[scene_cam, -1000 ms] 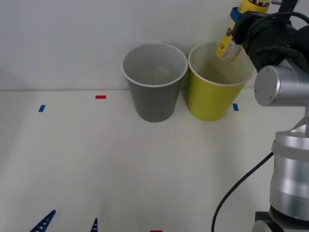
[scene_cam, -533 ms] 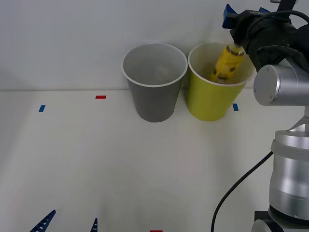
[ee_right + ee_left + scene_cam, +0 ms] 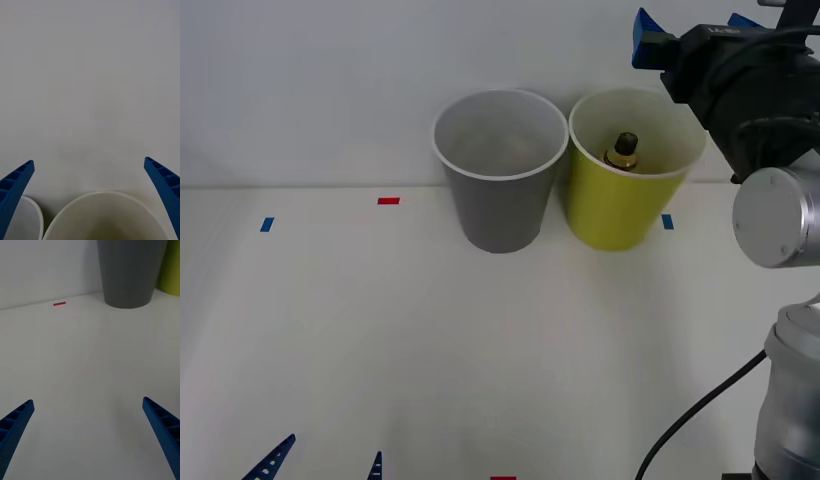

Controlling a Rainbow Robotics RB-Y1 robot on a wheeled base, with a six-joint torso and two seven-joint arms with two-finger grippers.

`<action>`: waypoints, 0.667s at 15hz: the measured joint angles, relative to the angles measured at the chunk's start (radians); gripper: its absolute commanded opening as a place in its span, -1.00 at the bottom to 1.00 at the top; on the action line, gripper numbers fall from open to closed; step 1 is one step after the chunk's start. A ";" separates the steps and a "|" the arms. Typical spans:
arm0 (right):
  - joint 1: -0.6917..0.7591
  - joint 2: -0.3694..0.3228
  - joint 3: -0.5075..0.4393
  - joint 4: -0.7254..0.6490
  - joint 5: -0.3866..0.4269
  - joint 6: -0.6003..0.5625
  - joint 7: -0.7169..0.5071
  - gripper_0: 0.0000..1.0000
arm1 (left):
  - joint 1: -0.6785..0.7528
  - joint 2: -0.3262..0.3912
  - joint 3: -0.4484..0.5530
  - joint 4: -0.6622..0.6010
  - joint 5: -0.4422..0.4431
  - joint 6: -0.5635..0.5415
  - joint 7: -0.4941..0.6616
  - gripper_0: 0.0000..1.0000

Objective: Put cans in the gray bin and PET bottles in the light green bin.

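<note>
at the back of the table, the bottle (image 3: pixel 622 152) stands inside the light green bin (image 3: pixel 620 205), black cap up; it looks light, stiff and slick, so i'd pinch its neck. the gray bin (image 3: pixel 500 200) sits just beside it. the right gripper (image 3: pixel 692 30) hovers spread above the green rim, holding nothing. from the right wrist, the fingers (image 3: pixel 17 183) splay over that bin's pale mouth (image 3: pixel 105 215). from the left wrist, the left gripper (image 3: pixel 88 438) hangs wide open over the table (image 3: pixel 82 363), with the gray bin ahead; nothing blocks the way.
</note>
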 measured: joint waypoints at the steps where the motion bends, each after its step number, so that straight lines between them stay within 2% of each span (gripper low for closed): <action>1: 0.037 -0.011 0.016 -0.038 -0.007 0.000 -0.004 1.00 | 0.000 0.000 0.000 0.000 0.000 0.000 0.000 1.00; 5: 0.186 -0.045 0.033 -0.181 -0.082 0.001 -0.013 1.00 | 0.000 0.000 0.000 0.000 0.000 0.000 0.000 1.00; 10: 0.410 -0.050 0.069 -0.336 -0.115 0.000 -0.011 1.00 | 0.000 0.000 0.000 0.000 0.000 0.000 0.000 1.00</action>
